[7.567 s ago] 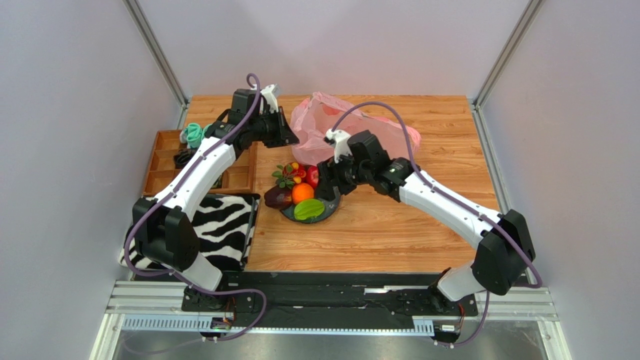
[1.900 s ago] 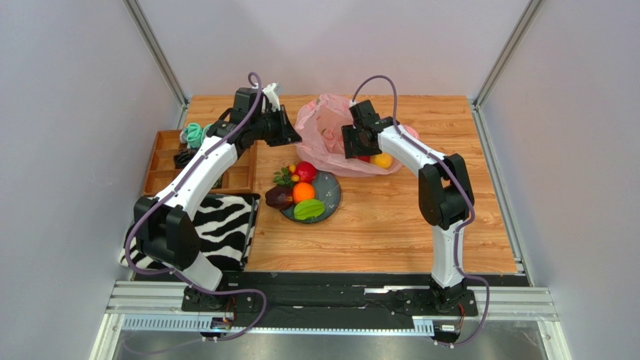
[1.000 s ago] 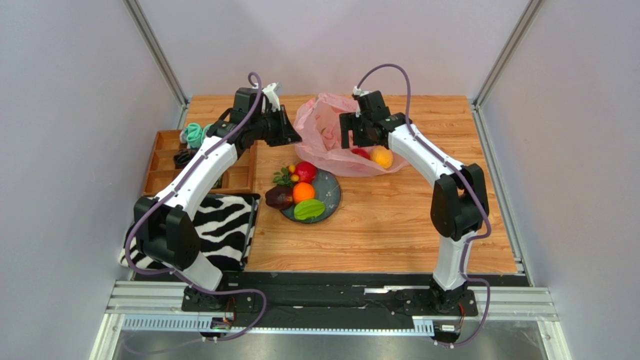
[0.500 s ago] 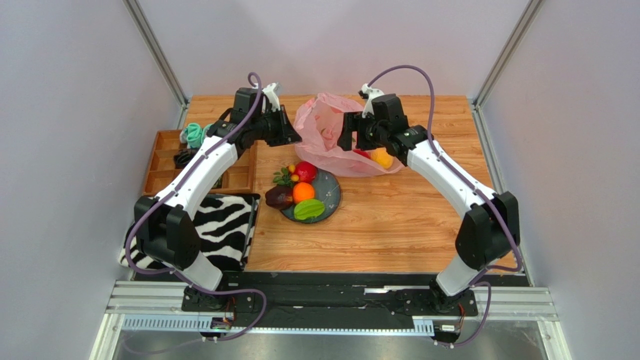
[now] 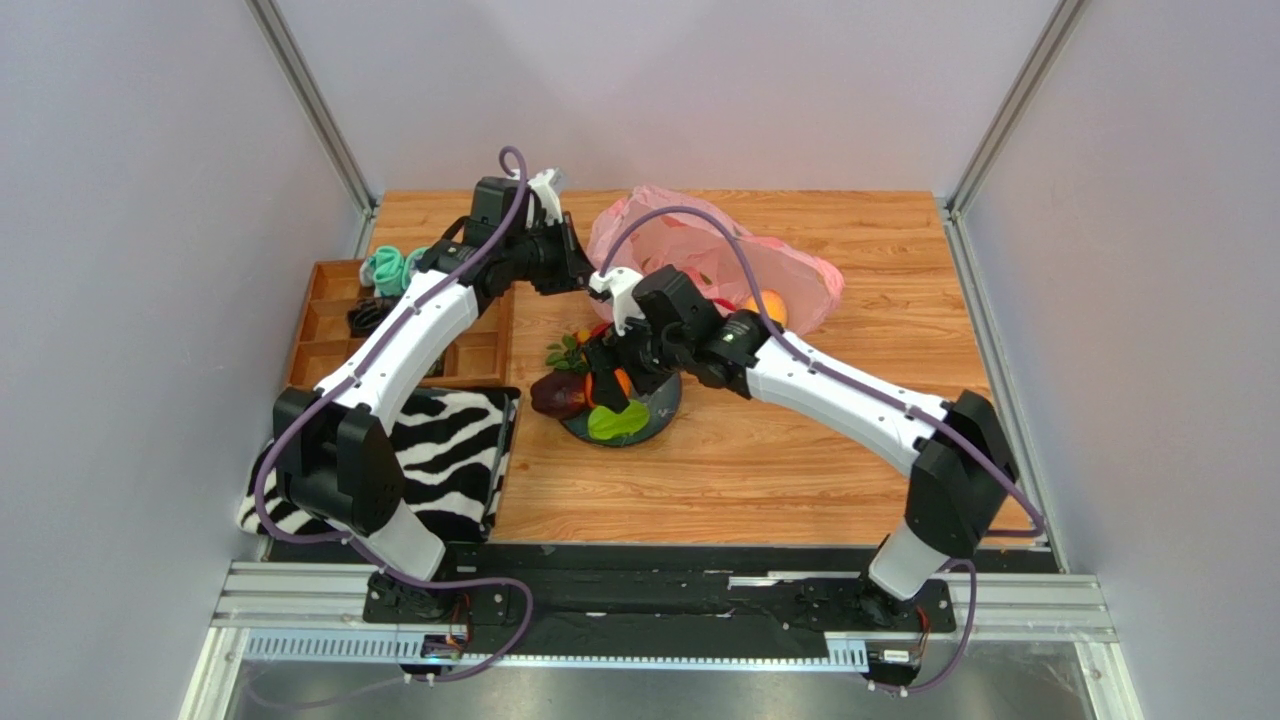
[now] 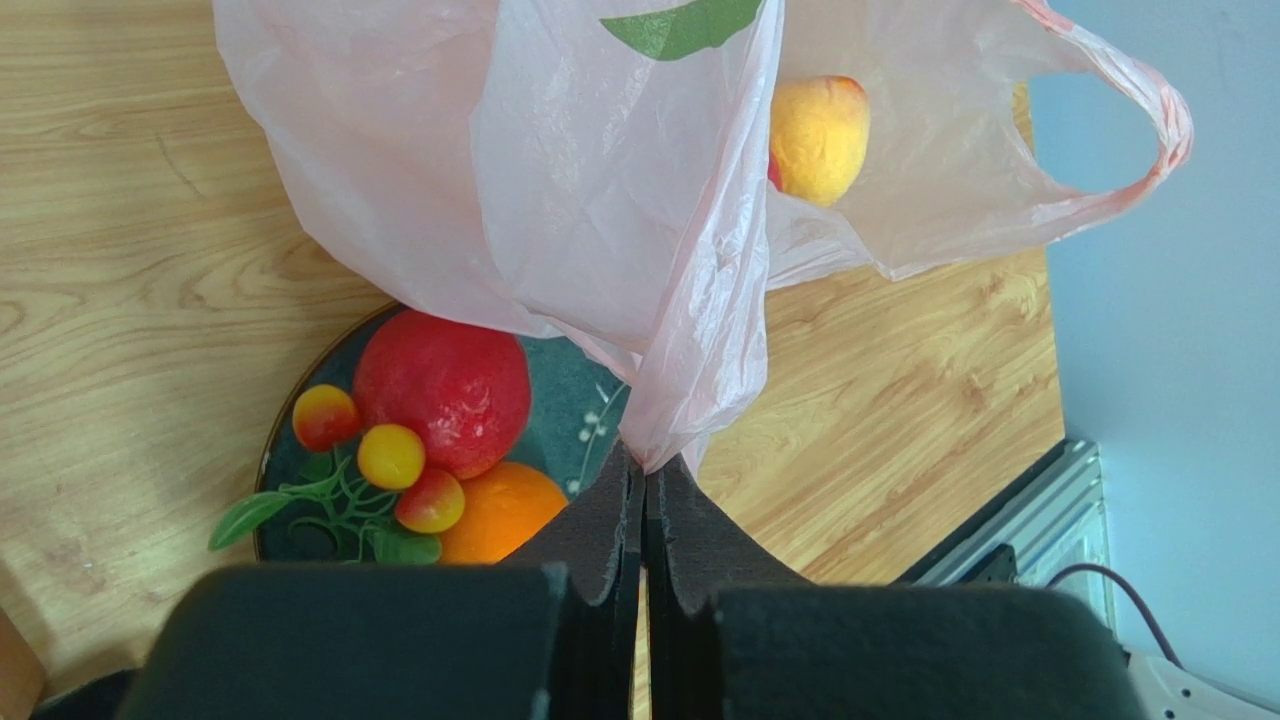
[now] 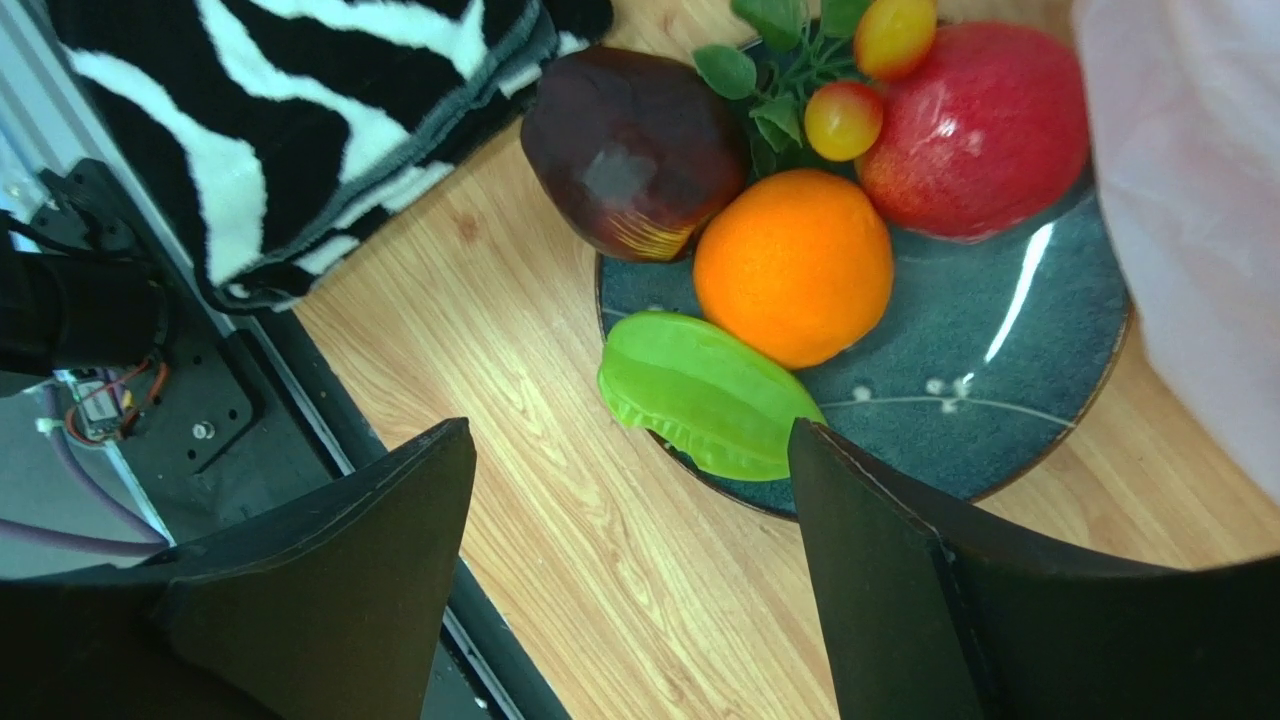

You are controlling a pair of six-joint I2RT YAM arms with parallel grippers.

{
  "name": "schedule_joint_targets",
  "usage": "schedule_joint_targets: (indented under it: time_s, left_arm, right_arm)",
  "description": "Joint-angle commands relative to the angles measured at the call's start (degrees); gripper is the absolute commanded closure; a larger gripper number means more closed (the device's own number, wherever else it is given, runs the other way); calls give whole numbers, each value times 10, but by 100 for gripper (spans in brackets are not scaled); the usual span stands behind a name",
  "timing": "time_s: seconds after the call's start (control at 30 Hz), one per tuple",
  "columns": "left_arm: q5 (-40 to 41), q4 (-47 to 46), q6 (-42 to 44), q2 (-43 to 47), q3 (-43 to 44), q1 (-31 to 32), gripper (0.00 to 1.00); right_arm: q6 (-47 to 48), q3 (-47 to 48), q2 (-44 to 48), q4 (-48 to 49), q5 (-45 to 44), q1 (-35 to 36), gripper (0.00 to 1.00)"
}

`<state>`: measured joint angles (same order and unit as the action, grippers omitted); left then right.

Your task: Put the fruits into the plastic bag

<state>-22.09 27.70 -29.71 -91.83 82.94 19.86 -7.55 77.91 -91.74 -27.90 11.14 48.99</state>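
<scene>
Pink translucent plastic bag pinched by closed left gripper, clear only in left wrist view; right gripper wide, empty.

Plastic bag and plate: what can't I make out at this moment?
- Top view: the right arm covers most of the plate.
- Left wrist view: folds of the plastic bag hide its inside beyond one peach, and the top edge cuts it off.
- Right wrist view: the plastic bag is a blurred strip at the right edge, with its mouth out of frame.
</scene>
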Motion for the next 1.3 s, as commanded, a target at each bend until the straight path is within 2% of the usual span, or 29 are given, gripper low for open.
schedule_joint_targets:
  time_s: [0.0, 0.33, 1.0, 1.27]
  left_arm:
    - [-8, -4, -2, 2, 20, 3, 100]
    - [-10, -15, -15, 10, 14, 3, 100]
    - [-18, -28, -17, 26, -6, 4, 100]
    - [-17, -30, -19, 28, -3, 4, 100]
  right_arm:
    - [2, 64, -52, -40, -30, -3, 19]
    - [-90, 74, -111, -33, -109, -4, 19]
    - [-146, 109, -194, 13, -109, -13, 23]
    - [-165, 114, -228, 11, -83, -14, 24]
